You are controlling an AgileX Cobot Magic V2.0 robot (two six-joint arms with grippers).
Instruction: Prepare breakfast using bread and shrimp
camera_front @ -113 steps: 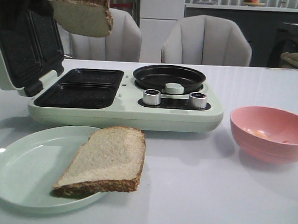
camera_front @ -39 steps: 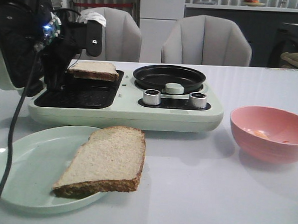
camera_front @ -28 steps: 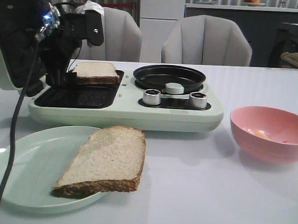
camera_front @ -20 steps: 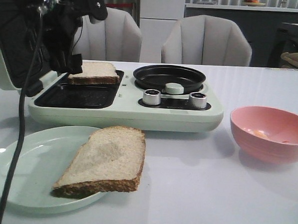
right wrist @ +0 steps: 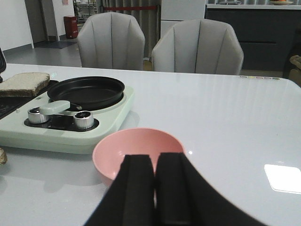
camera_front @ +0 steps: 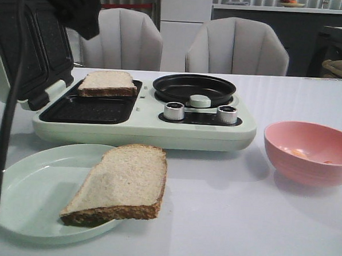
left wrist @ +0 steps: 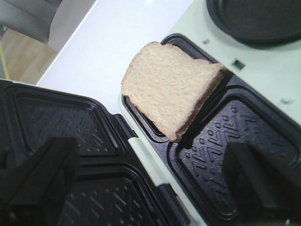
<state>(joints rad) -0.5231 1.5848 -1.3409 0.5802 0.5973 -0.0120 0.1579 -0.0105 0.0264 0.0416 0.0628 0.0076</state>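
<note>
Bread, first slice (camera_front: 108, 83): lies on the far plate of the open sandwich maker (camera_front: 142, 123), tilted, one edge on the ridge between the two dark plates; nothing touches it.
Bread, second slice (camera_front: 121, 183): lies on the pale green plate (camera_front: 30, 184) near the table's front edge, overhanging the rim on the robot's right.
Shrimp (camera_front: 299, 152): a small pale orange piece inside the pink bowl (camera_front: 311, 152), to the right of the sandwich maker; a smaller reddish speck lies near it.
Left jaws (left wrist: 150, 188): apart, two dark fingers (left wrist: 42, 174) well separated, holding nothing, above the sandwich maker's hinge with the first slice beyond them.
Right jaws (right wrist: 154, 188): together, empty, well above the table just in front of the pink bowl.
Sandwich maker: lid (camera_front: 26, 46) stands open at the left; round black pan (camera_front: 194, 89) and two silver knobs (camera_front: 174, 111) on its right half.
Background: two grey chairs (camera_front: 237, 46) behind the table (camera_front: 240, 223).
</note>
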